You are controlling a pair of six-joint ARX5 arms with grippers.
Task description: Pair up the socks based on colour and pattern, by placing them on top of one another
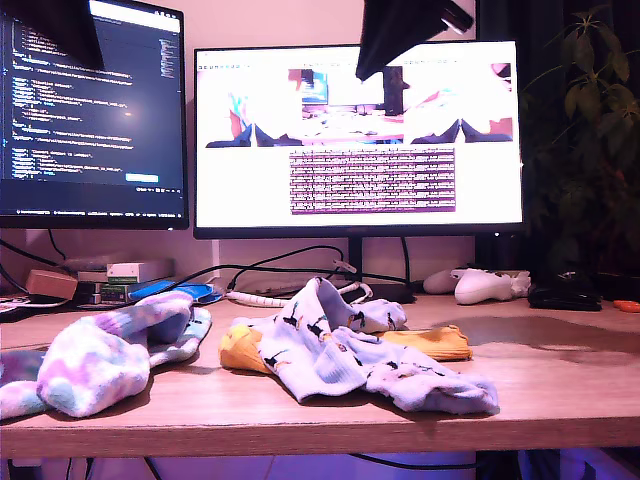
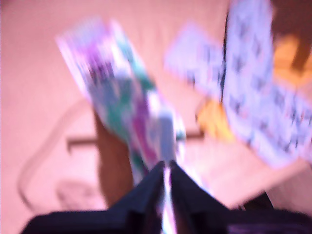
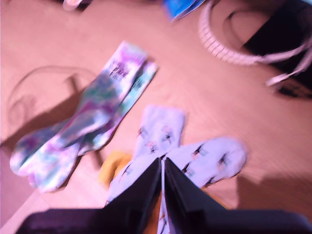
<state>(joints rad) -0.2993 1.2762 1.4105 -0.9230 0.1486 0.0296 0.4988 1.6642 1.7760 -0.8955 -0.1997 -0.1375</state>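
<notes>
Fluffy tie-dye socks [image 1: 100, 355] in pink, purple and teal lie stacked on the exterior view's left of the wooden worktop [image 1: 560, 385], one over the other, with black lettering at the cuff in the second wrist view. Toward the middle, pale blue bird-print socks [image 1: 345, 355] sprawl in a crumpled, overlapping heap across a mustard-yellow sock [image 1: 435, 342], whose ends poke out on either side.

My first end effector [image 2: 166, 170] appears in a blurred wrist picture with dark fingers pressed nearly together above the tie-dye fabric; whether it pinches anything cannot be told. My second end effector [image 3: 162, 165] hangs over the bird-print socks with its fingers likewise close together, and a grip cannot be confirmed.

Behind the socks, a coiled white cable [image 1: 255, 297] and black leads cross the worktop. Two monitors [image 1: 355, 140] stand at the back, with small boxes [image 1: 125, 275] beneath one on the exterior view's left. On the exterior view's right sit a white game controller [image 1: 485, 285] and a leafy plant [image 1: 590, 130].
</notes>
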